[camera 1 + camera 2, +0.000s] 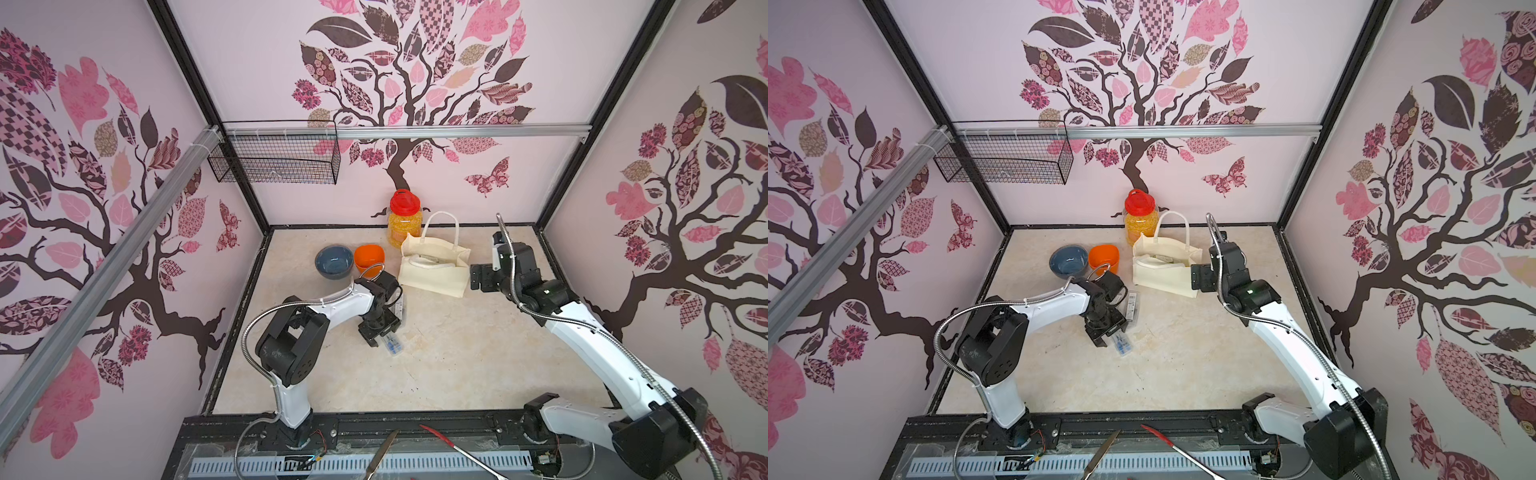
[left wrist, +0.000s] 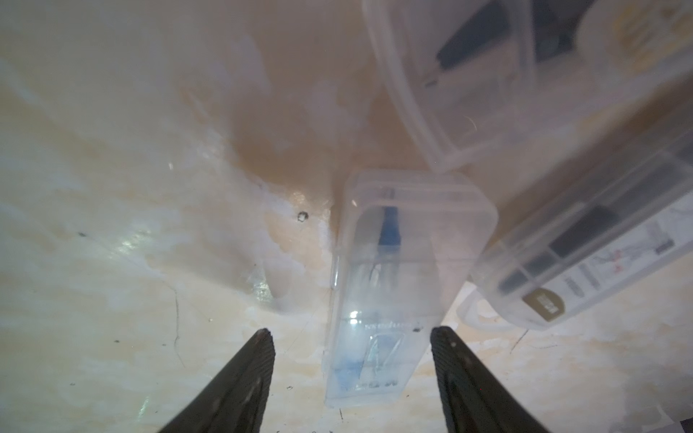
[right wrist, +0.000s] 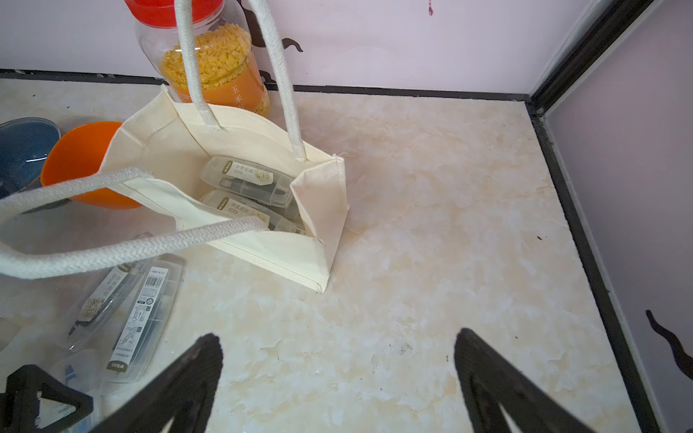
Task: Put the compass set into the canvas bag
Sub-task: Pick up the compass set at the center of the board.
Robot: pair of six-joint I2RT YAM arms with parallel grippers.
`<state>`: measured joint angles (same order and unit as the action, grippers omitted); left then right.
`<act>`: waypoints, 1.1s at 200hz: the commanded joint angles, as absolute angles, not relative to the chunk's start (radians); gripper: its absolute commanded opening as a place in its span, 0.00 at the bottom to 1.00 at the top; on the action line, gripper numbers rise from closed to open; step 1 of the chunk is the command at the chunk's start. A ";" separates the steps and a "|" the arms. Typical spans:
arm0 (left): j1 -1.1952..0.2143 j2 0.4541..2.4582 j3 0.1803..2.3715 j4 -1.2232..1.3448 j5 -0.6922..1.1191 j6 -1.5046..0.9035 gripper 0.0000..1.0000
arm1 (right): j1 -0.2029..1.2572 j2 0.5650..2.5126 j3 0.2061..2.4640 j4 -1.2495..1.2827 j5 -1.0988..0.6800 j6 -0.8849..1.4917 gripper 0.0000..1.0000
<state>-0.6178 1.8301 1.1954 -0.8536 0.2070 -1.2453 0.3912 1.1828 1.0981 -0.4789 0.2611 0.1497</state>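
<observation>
**Clear plastic case between the left jaws, not yet gripped**

The pick-up step is in hand. The left gripper (image 2: 350, 333) hangs low over the pale marbled tabletop (image 2: 112, 187). Its jaws are spread either side of a small clear plastic compass-set case with a blue piece inside (image 2: 390, 270), and neither finger visibly presses it. The case lies flat, just beside a larger clear labelled case (image 2: 581, 243) and apart from the cream canvas bag with white rope handles (image 1: 432, 278).

Next, the jaws probably need to close squarely on the slick, narrow case. They would then lift it and carry it over the bag's open mouth, where 2 stacked cases (image 3: 247, 182) already lie. The right gripper (image 3: 337, 337) stands wide apart over bare table beside the bag, holding nothing.
</observation>
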 commanded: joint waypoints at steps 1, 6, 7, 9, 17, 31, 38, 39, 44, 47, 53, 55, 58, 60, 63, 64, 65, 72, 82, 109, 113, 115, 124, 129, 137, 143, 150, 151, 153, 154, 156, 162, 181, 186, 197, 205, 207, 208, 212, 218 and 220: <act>-0.624 1.861 1.235 -0.868 0.203 -1.226 0.70 | 0.392 1.162 1.111 -0.462 0.279 0.135 0.99; -0.625 1.865 1.239 -0.870 0.203 -1.223 0.70 | 0.392 1.163 1.111 -0.463 0.279 0.136 0.99; -0.625 1.866 1.240 -0.870 0.202 -1.223 0.70 | 0.393 1.163 1.111 -0.462 0.279 0.137 0.99; -0.625 1.867 1.242 -0.872 0.202 -1.222 0.70 | 0.392 1.163 1.111 -0.462 0.279 0.137 0.99; -0.626 1.870 1.244 -0.873 0.201 -1.220 0.70 | 0.392 1.163 1.111 -0.463 0.281 0.137 0.99; -0.627 1.870 1.244 -0.873 0.201 -1.218 0.70 | 0.393 1.161 1.112 -0.463 0.282 0.136 0.99; -0.627 1.862 1.246 -0.874 0.195 -1.218 0.69 | 0.392 1.161 1.112 -0.462 0.284 0.136 0.99; -0.627 1.861 1.246 -0.874 0.193 -1.218 0.70 | 0.392 1.161 1.112 -0.462 0.284 0.136 0.99; -0.629 1.851 1.247 -0.873 0.182 -1.219 0.69 | 0.392 1.161 1.113 -0.463 0.284 0.136 0.99; -0.630 1.844 1.247 -0.870 0.174 -1.219 0.69 | 0.392 1.161 1.112 -0.463 0.284 0.136 0.99; -0.632 1.833 1.246 -0.865 0.161 -1.219 0.70 | 0.393 1.161 1.113 -0.462 0.284 0.137 0.99; -0.633 1.828 1.244 -0.865 0.158 -1.220 0.70 | 0.393 1.161 1.112 -0.462 0.284 0.137 0.99; -0.633 1.823 1.245 -0.863 0.154 -1.220 0.70 | 0.393 1.161 1.112 -0.462 0.284 0.137 0.99; -0.634 1.821 1.244 -0.863 0.151 -1.220 0.69 | 0.393 1.161 1.112 -0.462 0.284 0.137 0.99; -0.634 1.817 1.245 -0.862 0.149 -1.220 0.70 | 0.392 1.161 1.113 -0.462 0.284 0.136 0.99; -0.634 1.817 1.245 -0.862 0.147 -1.220 0.70 | 0.392 1.162 1.113 -0.462 0.284 0.136 0.99; -0.634 1.816 1.245 -0.862 0.146 -1.220 0.70 | 0.393 1.162 1.113 -0.462 0.284 0.136 0.99; -0.634 1.816 1.245 -0.861 0.144 -1.221 0.69 | 0.392 1.164 1.112 -0.460 0.284 0.136 0.99; -0.634 1.826 1.247 -0.865 0.150 -1.222 0.69 | 0.392 1.165 1.115 -0.460 0.281 0.139 0.99; -0.634 1.865 1.251 -0.864 0.180 -1.216 0.69 | 0.393 1.169 1.119 -0.462 0.277 0.140 0.99; -0.634 1.867 1.253 -0.865 0.180 -1.216 0.70 | 0.393 1.167 1.118 -0.462 0.279 0.140 0.99; -0.634 1.868 1.253 -0.865 0.180 -1.215 0.70 | 0.392 1.167 1.118 -0.463 0.279 0.140 0.99; -0.634 1.870 1.251 -0.863 0.181 -1.215 0.70 | 0.393 1.165 1.118 -0.463 0.282 0.137 0.99; -0.634 1.871 1.251 -0.862 0.178 -1.215 0.69 | 0.393 1.164 1.117 -0.463 0.284 0.136 0.99; -0.635 1.874 1.251 -0.864 0.179 -1.215 0.70 | 0.393 1.164 1.115 -0.463 0.286 0.136 0.99; -0.634 1.877 1.252 -0.862 0.181 -1.215 0.69 | 0.393 1.164 1.115 -0.463 0.285 0.137 0.99; -0.634 1.882 1.253 -0.862 0.181 -1.215 0.69 | 0.393 1.164 1.115 -0.463 0.284 0.137 0.99; -0.634 1.882 1.253 -0.863 0.181 -1.215 0.69 | 0.392 1.164 1.114 -0.463 0.284 0.138 0.99; -0.634 1.884 1.253 -0.863 0.181 -1.215 0.69 | 0.392 1.164 1.114 -0.463 0.284 0.138 0.99; -0.634 1.885 1.254 -0.863 0.181 -1.215 0.69 | 0.393 1.164 1.114 -0.463 0.284 0.138 0.99; -0.634 1.886 1.255 -0.864 0.182 -1.215 0.69 | 0.393 1.164 1.114 -0.463 0.284 0.139 0.99; -0.634 1.891 1.255 -0.862 0.185 -1.215 0.69 | 0.392 1.164 1.115 -0.462 0.282 0.140 0.99; -0.634 1.905 1.256 -0.862 0.192 -1.216 0.68 | 0.393 1.164 1.115 -0.462 0.281 0.140 0.99; -0.634 1.908 1.256 -0.862 0.192 -1.216 0.67 | 0.392 1.163 1.115 -0.459 0.282 0.137 0.99; -0.634 1.914 1.257 -0.862 0.195 -1.215 0.65 | 0.393 1.163 1.116 -0.461 0.284 0.136 0.99; -0.634 1.917 1.261 -0.863 0.197 -1.213 0.64 | 0.392 1.163 1.115 -0.460 0.284 0.134 0.99; -0.634 1.919 1.262 -0.865 0.197 -1.212 0.64 | 0.393 1.162 1.115 -0.460 0.284 0.135 0.99; -0.634 1.919 1.263 -0.864 0.198 -1.211 0.64 | 0.392 1.163 1.115 -0.460 0.284 0.135 0.99; -0.634 1.920 1.263 -0.865 0.197 -1.210 0.63 | 0.392 1.163 1.116 -0.460 0.284 0.135 0.99; -0.634 1.920 1.264 -0.867 0.196 -1.211 0.62 | 0.392 1.163 1.117 -0.460 0.284 0.135 0.99; -0.634 1.920 1.264 -0.866 0.196 -1.210 0.62 | 0.393 1.163 1.117 -0.460 0.284 0.135 0.99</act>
